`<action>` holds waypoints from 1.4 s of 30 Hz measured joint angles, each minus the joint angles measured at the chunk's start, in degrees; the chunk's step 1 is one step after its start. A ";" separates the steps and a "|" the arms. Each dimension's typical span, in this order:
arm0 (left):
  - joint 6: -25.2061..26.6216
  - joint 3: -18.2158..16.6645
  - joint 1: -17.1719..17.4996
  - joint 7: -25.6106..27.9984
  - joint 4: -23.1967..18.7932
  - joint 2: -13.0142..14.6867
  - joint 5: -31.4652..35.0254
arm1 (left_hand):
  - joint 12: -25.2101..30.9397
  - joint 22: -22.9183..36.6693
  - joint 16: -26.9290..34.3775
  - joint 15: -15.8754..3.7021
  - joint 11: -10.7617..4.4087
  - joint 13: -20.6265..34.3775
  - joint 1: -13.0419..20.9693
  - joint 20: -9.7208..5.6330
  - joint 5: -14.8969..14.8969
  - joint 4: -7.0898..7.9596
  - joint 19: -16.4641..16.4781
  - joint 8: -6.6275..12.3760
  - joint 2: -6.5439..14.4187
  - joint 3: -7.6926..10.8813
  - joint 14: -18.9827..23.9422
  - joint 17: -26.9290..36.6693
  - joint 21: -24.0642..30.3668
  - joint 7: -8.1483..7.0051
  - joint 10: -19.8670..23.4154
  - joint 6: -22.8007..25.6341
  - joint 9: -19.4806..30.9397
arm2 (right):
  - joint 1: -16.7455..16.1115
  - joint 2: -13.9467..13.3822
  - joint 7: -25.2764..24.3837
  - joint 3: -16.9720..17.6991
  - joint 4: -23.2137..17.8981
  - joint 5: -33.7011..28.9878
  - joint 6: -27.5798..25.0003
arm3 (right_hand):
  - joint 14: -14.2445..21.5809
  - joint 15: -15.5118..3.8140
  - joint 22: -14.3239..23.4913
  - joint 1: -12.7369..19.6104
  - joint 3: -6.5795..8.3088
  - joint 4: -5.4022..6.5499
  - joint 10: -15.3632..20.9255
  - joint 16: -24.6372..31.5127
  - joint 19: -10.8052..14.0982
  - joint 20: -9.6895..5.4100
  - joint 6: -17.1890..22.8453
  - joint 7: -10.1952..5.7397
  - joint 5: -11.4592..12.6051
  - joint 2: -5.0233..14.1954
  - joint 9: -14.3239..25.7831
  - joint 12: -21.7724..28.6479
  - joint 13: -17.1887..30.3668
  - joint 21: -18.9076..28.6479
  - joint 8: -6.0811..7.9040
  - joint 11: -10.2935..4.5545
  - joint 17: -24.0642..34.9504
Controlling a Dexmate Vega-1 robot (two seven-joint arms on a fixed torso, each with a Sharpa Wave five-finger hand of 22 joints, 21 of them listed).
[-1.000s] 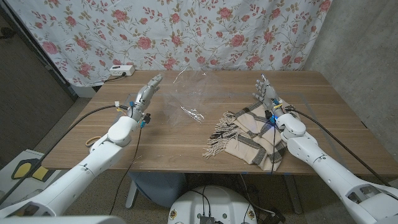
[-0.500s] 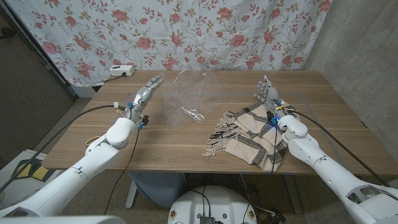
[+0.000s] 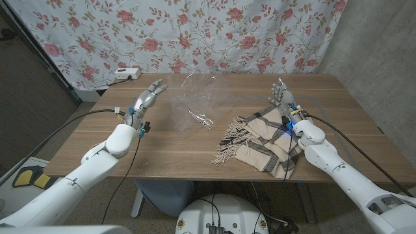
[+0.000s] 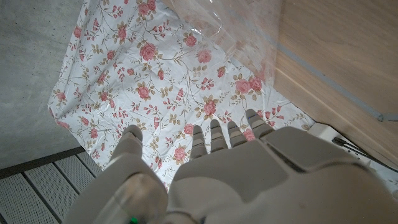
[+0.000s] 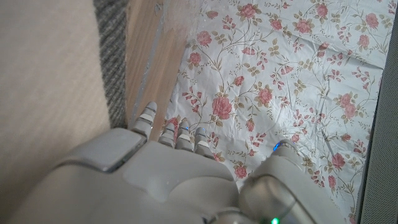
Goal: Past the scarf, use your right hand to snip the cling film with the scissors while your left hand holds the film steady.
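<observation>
A clear sheet of cling film (image 3: 200,95) lies on the wooden table (image 3: 169,143) at its far middle, with a crumpled glinting fold (image 3: 201,118) at its near side. The beige plaid scarf (image 3: 263,141) is bunched at the near right. My left hand (image 3: 147,100) hovers left of the film, fingers spread and reaching toward it, holding nothing. My right hand (image 3: 282,97) stands with fingers apart over the scarf's far edge, holding nothing. The left wrist view has the left hand (image 4: 236,171) below and the film (image 4: 239,28) beyond its fingertips. I cannot make out any scissors.
A white power strip (image 3: 126,73) sits at the table's back left corner. A floral curtain (image 3: 195,32) hangs behind the table. The right wrist view has my right hand (image 5: 168,174) before a strip of table (image 5: 144,56) and the curtain.
My left hand has moved slightly to the left, away from the film. My right hand has shifted a little back and to the right over the scarf. The film and scarf lie as before.
</observation>
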 measured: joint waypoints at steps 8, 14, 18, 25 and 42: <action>2.59 -1.05 1.46 1.66 -2.09 1.30 2.26 | 0.00 0.00 0.01 0.19 -0.23 0.00 0.22 -0.01 0.00 0.00 -0.61 0.00 -0.23 0.00 -0.43 0.00 -0.32 0.31 0.23 -0.31 0.00 | 0.02 -0.19 -0.02 0.00 -0.06 -0.28 0.23 | 0.14 -0.14 0.00 0.05 0.00 0.00 0.00 0.00 -0.31 -0.31 0.00 0.00 0.00 0.05 0.00 0.00 0.00 0.00 0.00 0.00 0.00; 4.89 -1.84 2.60 2.89 -3.79 2.36 4.11 | 0.01 0.00 0.01 0.08 -0.22 0.14 0.42 -0.01 0.00 -0.06 -0.61 0.00 -0.42 0.41 -0.54 0.00 -0.31 0.01 0.22 -0.62 0.00 | 0.18 -0.19 0.06 0.00 0.23 -0.30 0.36 | 0.14 -0.14 0.00 0.22 0.00 0.00 -0.31 0.00 -0.31 -0.31 0.00 0.00 0.00 0.22 0.00 0.00 0.00 0.00 0.00 0.31 0.00; 6.98 -2.20 3.39 3.92 -5.22 3.02 5.60 | 0.01 0.00 0.02 0.39 0.21 0.14 0.66 -0.01 0.00 0.00 -0.61 0.00 -0.66 0.47 -0.85 0.00 -0.76 0.42 0.65 -1.03 0.00 | 0.38 -0.12 0.24 0.00 0.49 -0.31 0.48 | 0.14 -0.14 0.00 0.45 0.00 0.00 -0.31 0.00 -0.31 -0.31 0.00 0.00 0.00 0.00 0.00 0.00 0.00 0.00 0.00 0.31 0.00; 10.11 -2.78 4.85 5.07 -7.62 4.21 7.69 | 0.01 0.00 0.02 0.39 0.20 0.14 0.98 -0.01 0.00 0.00 -0.60 0.00 -0.98 0.47 -0.84 0.00 -0.76 0.42 0.64 -1.03 0.00 | 0.68 0.06 0.71 0.00 1.00 -0.26 0.70 | 0.14 -0.14 0.00 0.45 0.00 0.00 -0.31 0.00 -0.31 -0.31 0.00 0.00 0.00 0.00 0.00 0.00 0.00 0.00 0.00 0.31 -0.29; 21.21 -5.21 9.75 7.43 -14.90 7.47 12.89 | 0.47 0.00 0.02 0.60 0.10 0.13 1.42 -0.01 0.00 0.00 -0.60 0.00 -0.98 0.47 -1.45 0.00 -1.19 0.73 1.35 -1.33 0.00 | 1.08 0.01 1.62 -0.10 2.03 -0.42 1.57 | 0.63 -0.63 0.00 0.45 0.00 0.00 -0.30 0.44 0.92 -1.52 0.00 0.00 0.00 0.00 0.00 0.00 -0.17 0.39 0.00 0.31 -0.28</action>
